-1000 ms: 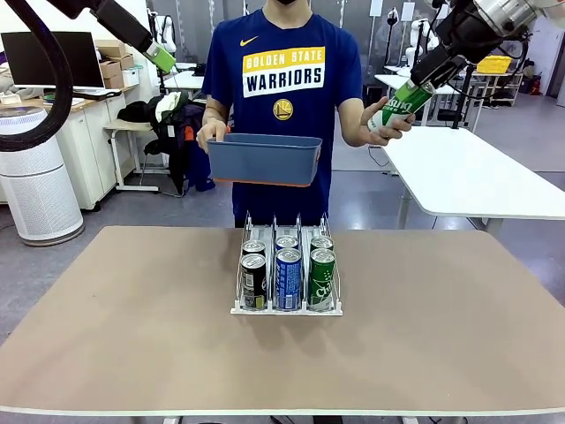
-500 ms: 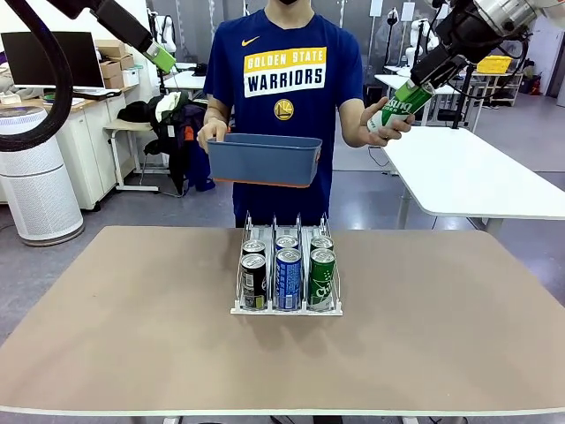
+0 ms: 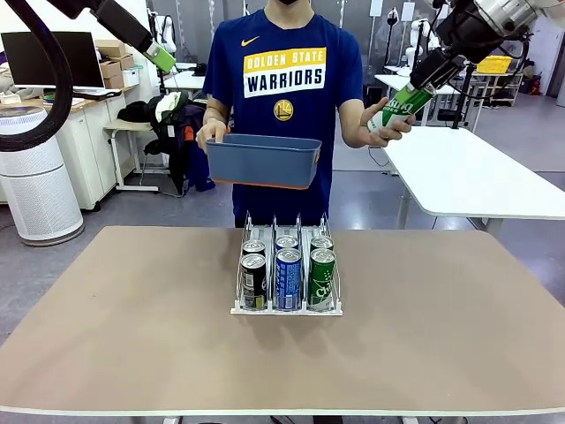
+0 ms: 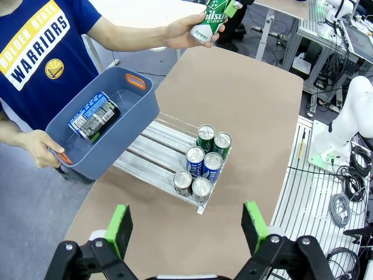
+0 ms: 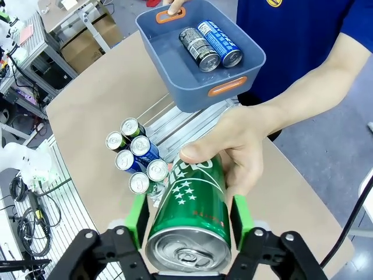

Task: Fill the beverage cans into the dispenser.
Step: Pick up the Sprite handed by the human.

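Note:
A person's hand holds out a green beverage can (image 3: 402, 104) at the upper right. My right gripper (image 3: 424, 81) is shut on its top end, and its green pads press both sides of the can (image 5: 192, 210) in the right wrist view (image 5: 189, 219). The white wire dispenser (image 3: 287, 312) stands mid-table with several cans in its three lanes: dark (image 3: 253, 281), blue (image 3: 289, 279) and green (image 3: 321, 279) in front. My left gripper (image 4: 187, 228) hangs open and empty, high over the table's left (image 3: 159, 57).
The person's other hand holds a blue-grey bin (image 3: 265, 161) above the table's far edge, with a dark can (image 5: 198, 49) and a blue can (image 5: 218, 42) lying inside. A white table (image 3: 477, 172) stands behind at the right.
My right gripper's fingers have closed on the green can that the person holds. Arms, bin and dispenser stay where they were.

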